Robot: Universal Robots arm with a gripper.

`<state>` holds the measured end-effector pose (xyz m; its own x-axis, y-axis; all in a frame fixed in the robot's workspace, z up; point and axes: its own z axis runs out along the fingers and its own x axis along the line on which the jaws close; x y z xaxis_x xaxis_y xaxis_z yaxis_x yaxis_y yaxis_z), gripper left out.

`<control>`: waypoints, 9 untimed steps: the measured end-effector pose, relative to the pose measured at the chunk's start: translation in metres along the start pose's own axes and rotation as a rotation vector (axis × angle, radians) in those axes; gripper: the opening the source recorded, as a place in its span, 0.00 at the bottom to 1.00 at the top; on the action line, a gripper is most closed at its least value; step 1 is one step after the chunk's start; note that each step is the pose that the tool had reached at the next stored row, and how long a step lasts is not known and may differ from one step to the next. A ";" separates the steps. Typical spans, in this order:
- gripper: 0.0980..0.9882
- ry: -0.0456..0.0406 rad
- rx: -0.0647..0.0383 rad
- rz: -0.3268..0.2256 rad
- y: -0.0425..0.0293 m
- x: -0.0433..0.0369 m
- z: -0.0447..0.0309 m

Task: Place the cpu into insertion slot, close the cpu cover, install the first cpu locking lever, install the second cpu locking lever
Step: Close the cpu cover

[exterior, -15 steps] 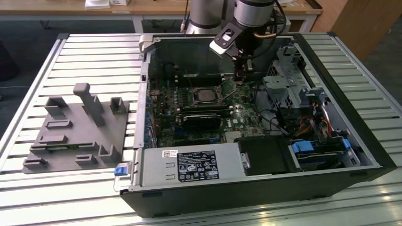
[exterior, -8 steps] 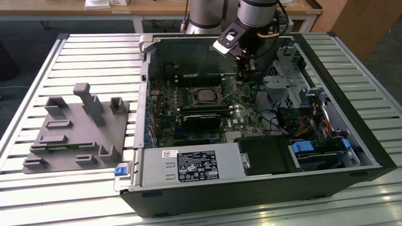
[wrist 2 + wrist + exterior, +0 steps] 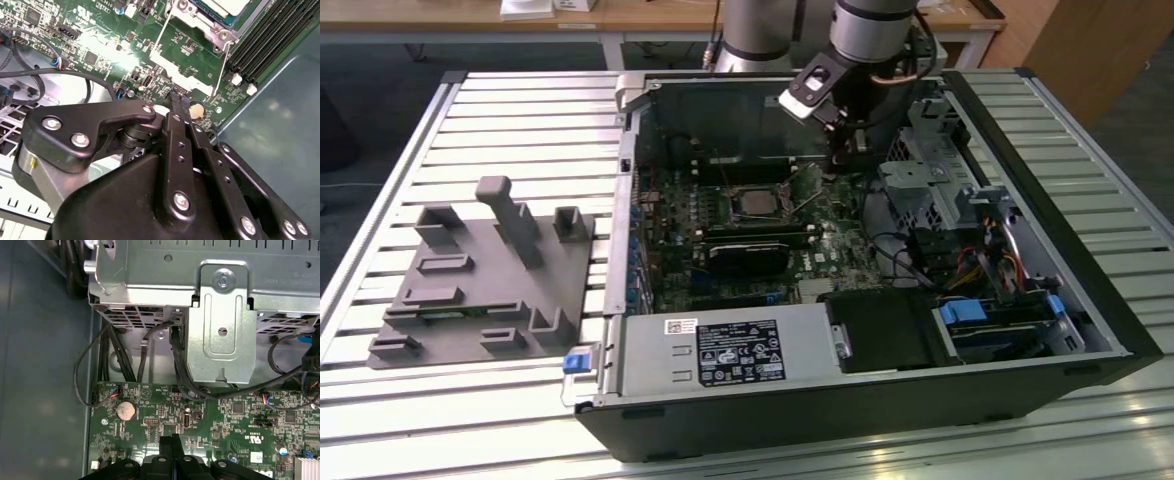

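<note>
The cpu [image 3: 754, 203] shows as a small pale square lying in the insertion slot [image 3: 778, 190] in the middle of the motherboard. In the second wrist view the cpu [image 3: 227, 4] has the silvery cpu cover [image 3: 207, 24] around its face. Two thin wire locking levers [image 3: 161, 36] [image 3: 222, 67] stick out from the socket's corners over the board. My gripper [image 3: 842, 158] hangs inside the case on the exterior view's right of the socket. Its black fingertips [image 3: 176, 96] [image 3: 171, 439] are pressed together just above the board, shut with nothing between them.
A metal drive cage [image 3: 220, 335] with black cables [image 3: 145, 340] stands close beside the gripper. A coin battery [image 3: 125, 411] sits on the board near the fingertips. Memory slots [image 3: 265, 35], a black module [image 3: 750, 255] and the power supply [image 3: 720, 355] are also there. A grey fixture block [image 3: 480, 270] lies outside the case.
</note>
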<state>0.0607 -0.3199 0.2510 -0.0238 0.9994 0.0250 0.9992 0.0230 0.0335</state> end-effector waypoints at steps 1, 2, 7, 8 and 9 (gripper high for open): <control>0.01 -0.0001 0.000 0.000 0.0001 0.0000 0.0016; 0.01 -0.0002 0.000 0.000 0.0000 0.0000 0.0034; 0.01 -0.0003 0.000 0.000 -0.0043 0.0000 0.0078; 0.01 -0.0002 0.000 0.000 -0.0072 0.0001 0.0079; 0.01 -0.0002 0.000 0.000 -0.0101 0.0001 0.0080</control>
<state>0.0510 -0.3198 0.2427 -0.0235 0.9994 0.0248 0.9992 0.0227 0.0335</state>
